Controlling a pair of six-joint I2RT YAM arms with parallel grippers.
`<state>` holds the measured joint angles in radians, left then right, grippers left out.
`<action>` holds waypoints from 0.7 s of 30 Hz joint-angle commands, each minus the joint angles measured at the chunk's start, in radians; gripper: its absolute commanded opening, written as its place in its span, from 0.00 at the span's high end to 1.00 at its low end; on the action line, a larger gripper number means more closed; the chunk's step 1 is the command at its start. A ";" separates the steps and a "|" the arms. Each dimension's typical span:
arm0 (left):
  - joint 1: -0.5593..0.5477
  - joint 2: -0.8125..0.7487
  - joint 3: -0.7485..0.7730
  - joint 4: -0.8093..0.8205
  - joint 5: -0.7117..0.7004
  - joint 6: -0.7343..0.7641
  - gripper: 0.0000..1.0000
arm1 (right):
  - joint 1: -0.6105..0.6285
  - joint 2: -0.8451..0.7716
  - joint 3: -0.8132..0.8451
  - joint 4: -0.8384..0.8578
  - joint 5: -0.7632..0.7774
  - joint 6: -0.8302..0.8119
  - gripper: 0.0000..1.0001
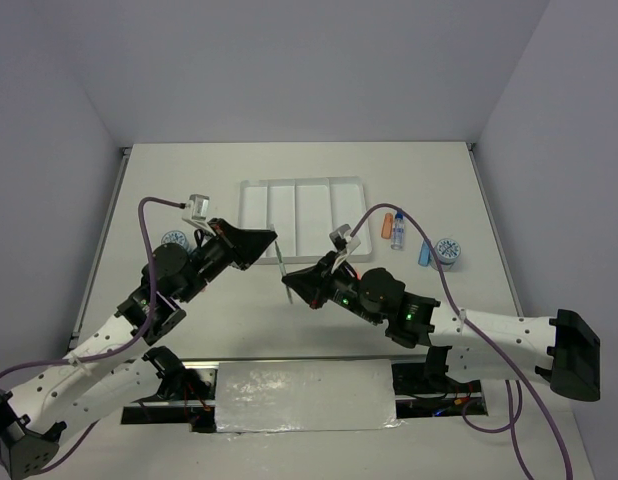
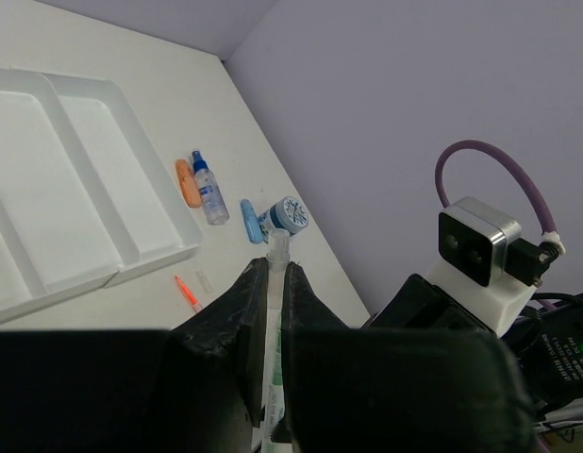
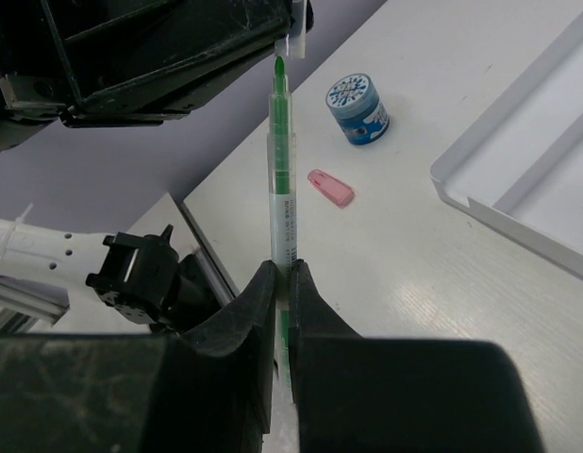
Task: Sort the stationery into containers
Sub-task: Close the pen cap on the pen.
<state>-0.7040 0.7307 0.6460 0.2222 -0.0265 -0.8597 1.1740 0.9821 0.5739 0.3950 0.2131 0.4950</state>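
Note:
The thin green pen point(image 1: 280, 262) hangs above the table in front of the white tray point(image 1: 304, 181), held by both grippers. My left gripper point(image 1: 272, 243) is shut on its clear end point(image 2: 275, 247), my right gripper point(image 1: 289, 283) shut on its barrel point(image 3: 283, 189). In the right wrist view the green tip meets the left fingers. An orange capsule point(image 1: 386, 224), a small bottle point(image 1: 398, 232), a blue capsule point(image 1: 425, 254) and a roll point(image 1: 447, 250) lie right of the tray. Another roll point(image 3: 358, 109) and a pink capsule point(image 3: 330, 187) lie left of it. An orange pen point(image 2: 187, 292) lies near the tray's front corner.
The tray's long compartments point(image 2: 103, 170) show nothing inside. A purple cable point(image 1: 409, 225) arcs from the right arm over the items to the right. Walls close in the table at the back and sides.

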 commanded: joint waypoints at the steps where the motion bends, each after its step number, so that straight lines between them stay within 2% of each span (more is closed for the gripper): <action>1: -0.005 -0.005 -0.006 0.095 0.019 0.022 1.00 | 0.009 -0.017 0.053 0.018 0.019 -0.022 1.00; 21: -0.005 -0.019 -0.065 0.155 0.082 0.007 1.00 | 0.007 0.003 0.099 -0.018 0.078 -0.026 1.00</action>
<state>-0.7040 0.7280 0.5941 0.3046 0.0242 -0.8635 1.1755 0.9848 0.6094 0.3557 0.2592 0.4881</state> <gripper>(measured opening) 0.183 0.083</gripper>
